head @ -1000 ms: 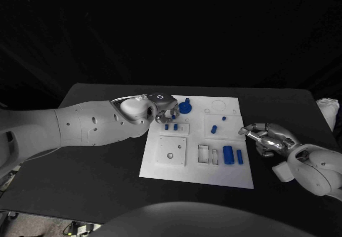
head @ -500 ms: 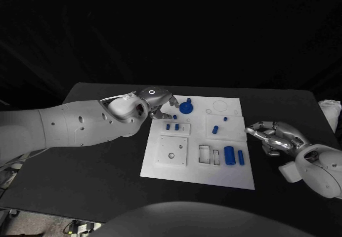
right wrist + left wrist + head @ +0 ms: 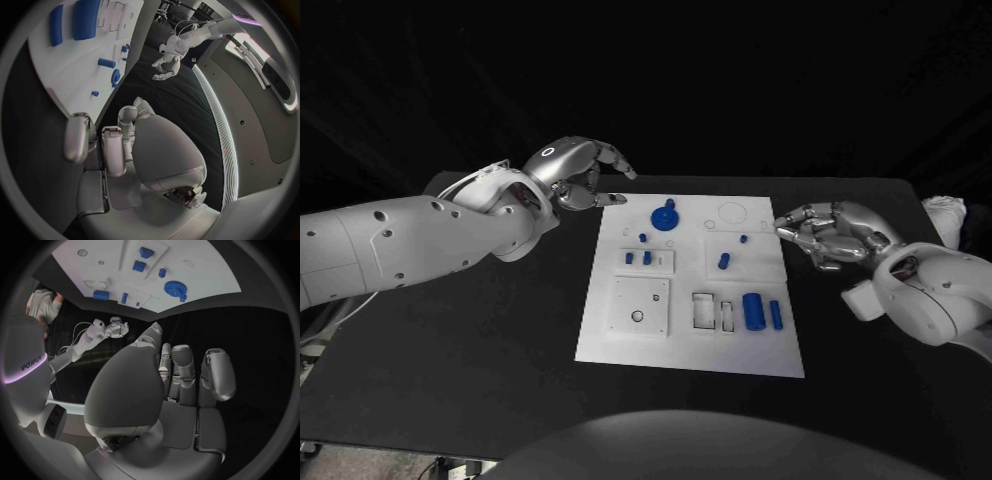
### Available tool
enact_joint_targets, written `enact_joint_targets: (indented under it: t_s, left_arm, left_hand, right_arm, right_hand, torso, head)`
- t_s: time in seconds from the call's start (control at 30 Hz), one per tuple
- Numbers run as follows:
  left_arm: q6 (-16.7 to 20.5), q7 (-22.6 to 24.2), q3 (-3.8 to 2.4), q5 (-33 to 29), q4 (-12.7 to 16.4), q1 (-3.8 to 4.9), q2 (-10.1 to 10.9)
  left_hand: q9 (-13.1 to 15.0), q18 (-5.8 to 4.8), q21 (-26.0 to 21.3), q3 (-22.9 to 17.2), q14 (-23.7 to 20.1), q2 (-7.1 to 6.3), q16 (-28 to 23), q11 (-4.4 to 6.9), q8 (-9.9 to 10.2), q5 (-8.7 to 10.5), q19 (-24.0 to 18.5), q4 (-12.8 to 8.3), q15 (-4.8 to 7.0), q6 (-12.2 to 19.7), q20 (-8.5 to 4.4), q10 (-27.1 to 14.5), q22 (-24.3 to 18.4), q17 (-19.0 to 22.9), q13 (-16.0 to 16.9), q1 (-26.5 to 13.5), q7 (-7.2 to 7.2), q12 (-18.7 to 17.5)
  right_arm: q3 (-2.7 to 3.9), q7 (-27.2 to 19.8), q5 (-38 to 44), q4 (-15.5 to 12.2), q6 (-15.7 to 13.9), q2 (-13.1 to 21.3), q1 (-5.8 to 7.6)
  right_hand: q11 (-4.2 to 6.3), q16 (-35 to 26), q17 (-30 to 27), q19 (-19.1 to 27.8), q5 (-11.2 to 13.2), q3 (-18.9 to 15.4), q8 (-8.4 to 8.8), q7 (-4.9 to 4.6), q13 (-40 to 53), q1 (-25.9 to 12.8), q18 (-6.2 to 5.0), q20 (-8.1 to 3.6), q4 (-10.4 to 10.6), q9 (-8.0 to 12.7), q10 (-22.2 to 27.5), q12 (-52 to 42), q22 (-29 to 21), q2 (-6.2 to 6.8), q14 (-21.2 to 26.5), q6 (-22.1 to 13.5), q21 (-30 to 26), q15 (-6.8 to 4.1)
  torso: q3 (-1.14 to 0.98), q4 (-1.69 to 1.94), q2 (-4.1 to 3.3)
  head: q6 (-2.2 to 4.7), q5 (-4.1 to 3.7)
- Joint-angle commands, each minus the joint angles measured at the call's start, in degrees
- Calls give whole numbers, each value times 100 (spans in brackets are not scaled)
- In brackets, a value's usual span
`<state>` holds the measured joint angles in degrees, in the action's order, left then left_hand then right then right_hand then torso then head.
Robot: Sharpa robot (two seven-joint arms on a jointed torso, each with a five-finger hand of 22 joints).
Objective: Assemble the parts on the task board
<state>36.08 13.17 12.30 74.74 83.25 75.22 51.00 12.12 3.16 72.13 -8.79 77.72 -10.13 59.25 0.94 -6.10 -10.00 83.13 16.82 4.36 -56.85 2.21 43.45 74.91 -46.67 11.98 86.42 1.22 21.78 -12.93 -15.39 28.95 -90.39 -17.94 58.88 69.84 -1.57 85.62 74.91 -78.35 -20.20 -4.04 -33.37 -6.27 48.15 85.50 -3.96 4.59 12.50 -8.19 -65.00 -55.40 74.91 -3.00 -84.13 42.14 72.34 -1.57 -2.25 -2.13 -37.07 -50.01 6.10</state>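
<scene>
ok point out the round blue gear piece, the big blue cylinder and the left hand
round blue gear piece (image 3: 666, 217), head view, on its disc top
big blue cylinder (image 3: 753, 311), head view, mid-body
left hand (image 3: 581, 172), head view, back of the hand

left hand (image 3: 169, 405) empty, task board (image 3: 206, 270), blue parts (image 3: 175, 289)

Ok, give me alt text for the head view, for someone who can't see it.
A white task board lies in the middle of a black table, with small blue parts standing in its recesses. The left hand hangs above the table just off the board's far left corner, holding nothing, and the right hand hovers beside the board's right edge with fingers curled and empty.
</scene>
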Motion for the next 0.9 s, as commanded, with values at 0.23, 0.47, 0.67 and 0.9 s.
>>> enact_joint_targets:
  t_s: [0.23,0.47,0.67,0.9]
  left_arm:
    - [-316,1814,31,-3362,78,-21,-54]
    - [-393,1876,38,-3503,49,-67,-108]
    - [-429,1839,40,-3486,10,-78,-116]
    - [-441,1774,40,-3427,-24,-80,-161]
  left_hand:
    - [-145,0,220,74,126,204,301,-160,63,-566,95,-4,-46,-218,19,52,1093,-250,-202,-23,178,96]
    - [-214,-6,268,6,161,258,386,-186,120,-711,117,-5,-58,-243,33,50,1103,-317,-333,169,203,81]
    - [-270,2,232,-60,133,266,380,-185,176,-856,99,-7,-58,-219,38,30,1091,-283,-434,304,202,62]
    - [-300,4,226,-115,114,277,383,-196,197,-946,91,-8,-63,-215,42,23,1089,-274,-494,385,213,56]
  right_arm:
    - [9,200,1972,454,-93,-532,212]
    - [20,460,3346,826,-386,-828,270]
    - [26,800,4226,899,-648,-941,307]
    - [28,995,4985,997,-828,-1076,351]
  right_hand:
    - [-156,-316,95,19,130,552,316,-145,-1246,882,-62,64,-344,135,1385,1635,831,175,10,213,-63,69]
    - [-330,-273,106,-333,382,922,732,-113,-2127,843,55,191,-174,275,1622,2623,1037,506,-99,247,418,218]
    - [-365,-221,132,-439,479,1009,1015,5,-2448,637,82,240,3,346,1468,2836,1097,734,-147,310,571,257]
    - [-377,-212,113,-442,530,1023,1174,28,-2606,449,83,254,120,365,1422,2918,1097,873,-146,394,580,268]
  torso:
    - [67,81,-46]
    - [70,105,-80]
    - [71,108,-93]
    - [75,116,-90]
  head:
    - [1,-364]
    - [1,-427]
    - [1,-463]
    - [1,-500]
